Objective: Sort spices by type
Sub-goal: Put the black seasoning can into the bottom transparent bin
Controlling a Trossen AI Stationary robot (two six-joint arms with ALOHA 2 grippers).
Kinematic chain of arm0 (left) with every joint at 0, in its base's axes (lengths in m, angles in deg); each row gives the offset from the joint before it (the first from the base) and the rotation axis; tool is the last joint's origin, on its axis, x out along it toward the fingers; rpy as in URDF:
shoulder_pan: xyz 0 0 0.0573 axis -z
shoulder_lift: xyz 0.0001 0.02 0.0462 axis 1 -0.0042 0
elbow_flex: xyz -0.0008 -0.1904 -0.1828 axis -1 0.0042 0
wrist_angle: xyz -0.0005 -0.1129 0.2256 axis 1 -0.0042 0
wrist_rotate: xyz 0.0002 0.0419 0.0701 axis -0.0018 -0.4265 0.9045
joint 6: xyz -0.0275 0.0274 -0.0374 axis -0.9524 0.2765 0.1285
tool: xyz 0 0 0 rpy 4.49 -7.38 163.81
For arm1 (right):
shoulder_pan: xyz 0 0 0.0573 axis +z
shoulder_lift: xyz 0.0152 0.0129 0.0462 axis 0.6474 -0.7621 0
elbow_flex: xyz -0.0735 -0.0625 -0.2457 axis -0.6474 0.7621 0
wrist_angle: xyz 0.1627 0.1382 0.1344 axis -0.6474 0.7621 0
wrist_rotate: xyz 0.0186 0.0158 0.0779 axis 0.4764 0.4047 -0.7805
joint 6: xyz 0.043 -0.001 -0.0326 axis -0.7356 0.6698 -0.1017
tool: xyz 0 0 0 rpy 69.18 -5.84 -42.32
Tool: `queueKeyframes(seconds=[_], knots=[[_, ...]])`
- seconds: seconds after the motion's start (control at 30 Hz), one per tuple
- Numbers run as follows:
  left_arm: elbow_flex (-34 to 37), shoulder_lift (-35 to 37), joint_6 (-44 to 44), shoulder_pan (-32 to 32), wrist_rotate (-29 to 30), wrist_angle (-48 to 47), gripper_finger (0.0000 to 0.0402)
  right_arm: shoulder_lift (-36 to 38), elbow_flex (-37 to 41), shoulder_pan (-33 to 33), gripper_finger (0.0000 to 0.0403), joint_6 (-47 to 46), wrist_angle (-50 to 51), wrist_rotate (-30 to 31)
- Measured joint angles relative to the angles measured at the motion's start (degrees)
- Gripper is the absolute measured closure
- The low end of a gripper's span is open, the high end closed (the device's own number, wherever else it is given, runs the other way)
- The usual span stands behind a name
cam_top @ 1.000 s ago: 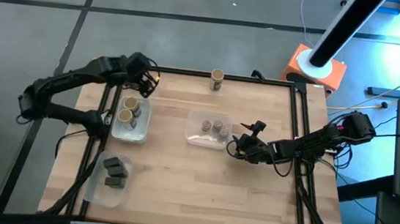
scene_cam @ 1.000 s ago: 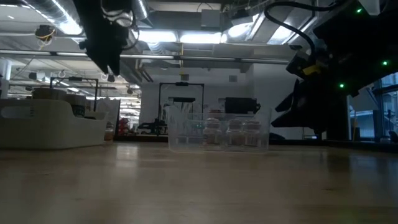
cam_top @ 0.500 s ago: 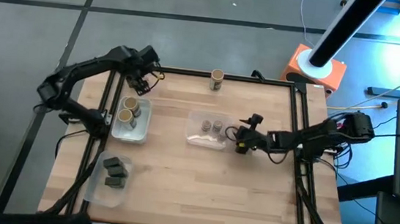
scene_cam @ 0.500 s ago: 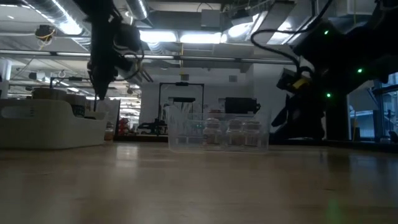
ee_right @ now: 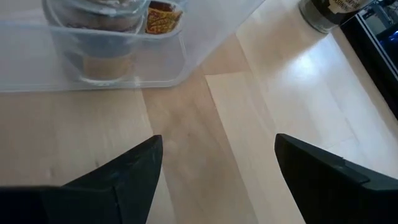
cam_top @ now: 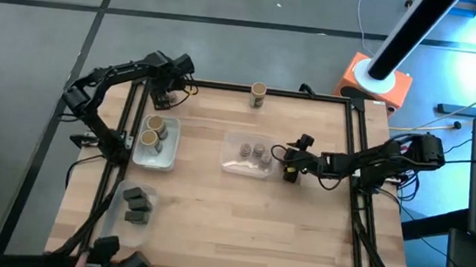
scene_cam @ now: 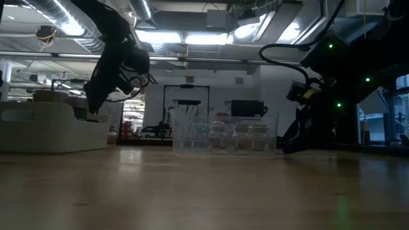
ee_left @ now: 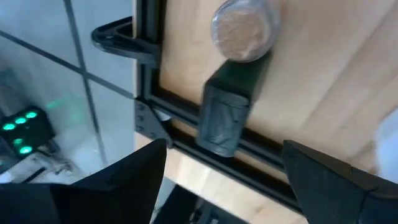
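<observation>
Tan-topped jar (cam_top: 258, 94) unsorted at table's (cam_top: 239, 212) far edge; your left claw (cam_top: 164, 98), open and empty, has swung toward it; right claw (cam_top: 288, 166) open, empty.

Materials and finishes

Table (cam_top: 240, 204): pale wood planks, smooth, light sheen just ahead of the right gripper (ee_right: 214, 165). Tray (ee_right: 205, 37) beyond it: clear glossy plastic. Table frame (ee_left: 186, 106) below the left gripper (ee_left: 224, 180): matt black metal. Tan-topped jar (ee_left: 244, 30): grainy matt top. Both grippers' fingers: dark matt plastic.
</observation>
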Motion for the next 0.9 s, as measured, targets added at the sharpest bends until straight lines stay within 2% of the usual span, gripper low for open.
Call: queueKeyframes(seconds=[0.2, 0.47, 0.63, 0.9], knots=[[0.0, -0.3, 3.5, -0.8, 1.0, 2.3, 0.0101, 0.0, 0.0, 0.1, 0.0093, 0.0, 0.0, 0.0], [0.0, -0.3, 3.9, -3.6, -2.3, 2.9, 0.0101, 0.0, 0.0, 0.1, 0.0093, 0.0, 0.0, 0.0], [2.6, -0.3, 5.6, -5.6, -5.0, 6.5, 0.0101, 0.0, 0.0, 0.1, 0.0093, 0.0, 0.0, -0.6], [5.9, -0.3, 7.9, -5.7, -5.4, 11.6, 0.0101, 0.0, 0.0, 0.1, 0.0093, 0.0, 0.0, -1.0]])
